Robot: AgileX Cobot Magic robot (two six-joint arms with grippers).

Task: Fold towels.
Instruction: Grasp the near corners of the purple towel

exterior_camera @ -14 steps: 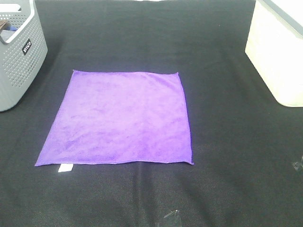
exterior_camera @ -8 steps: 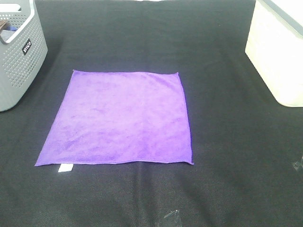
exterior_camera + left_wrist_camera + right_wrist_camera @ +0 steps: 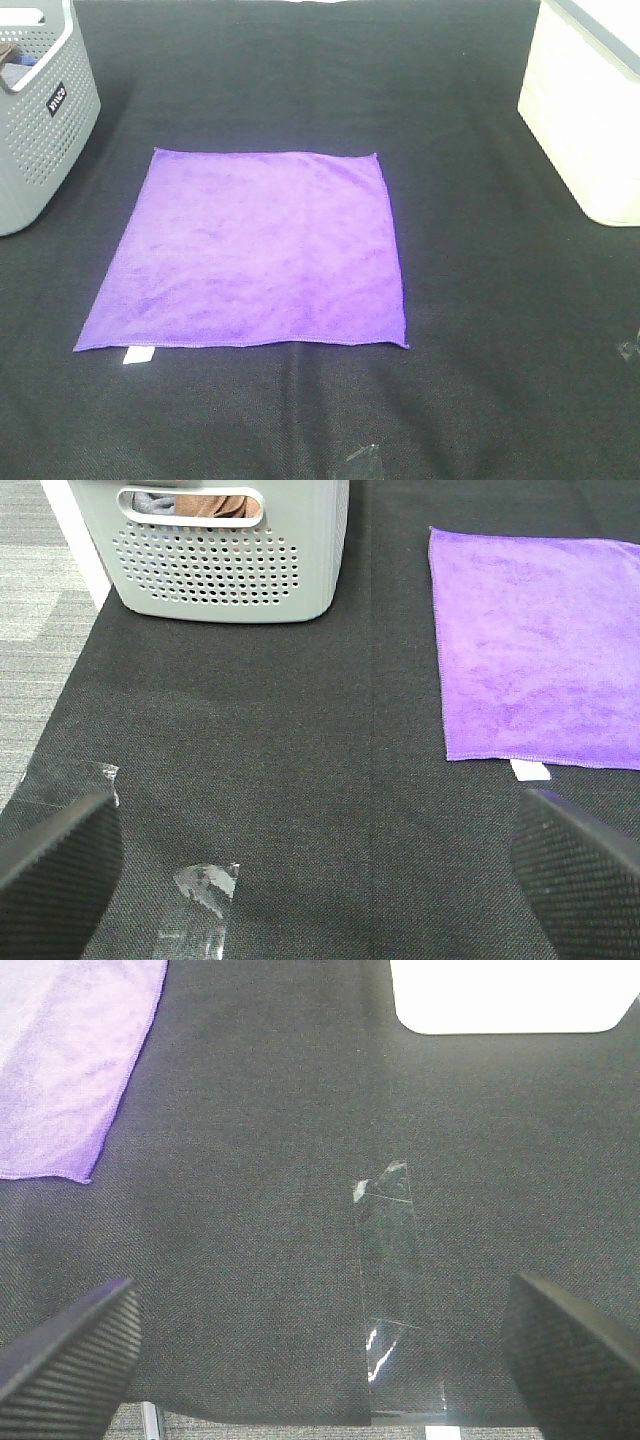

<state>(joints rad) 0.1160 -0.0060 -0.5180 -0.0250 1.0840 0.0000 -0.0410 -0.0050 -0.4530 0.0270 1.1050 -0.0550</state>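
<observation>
At the far left stood a grey plastic basket (image 3: 40,110), its walls punched with rows of small round holes and its corners rounded. Through its handle slot the left wrist view showed brown and grey cloth inside.

The purple towel (image 3: 255,250) lay flat and fully unfolded on the black woven surface (image 3: 480,300), left of the middle and clear of the basket. It was nearly square, with no marked long axis, and its edges ran roughly square to the surface. The pile was soft and fuzzy, with a stitched hem. A small white tag (image 3: 138,354) stuck out at the near left corner.

A strip of clear tape (image 3: 362,460) was stuck on the surface near the front edge. At the far right sat a cream, smooth-walled bin (image 3: 590,110).

The left tool (image 3: 320,880) hung over bare surface with its ribbed black fingers (image 3: 55,860) spread wide, holding nothing. The right tool (image 3: 320,1360) was likewise spread wide and holding nothing, over a strip of tape.
</observation>
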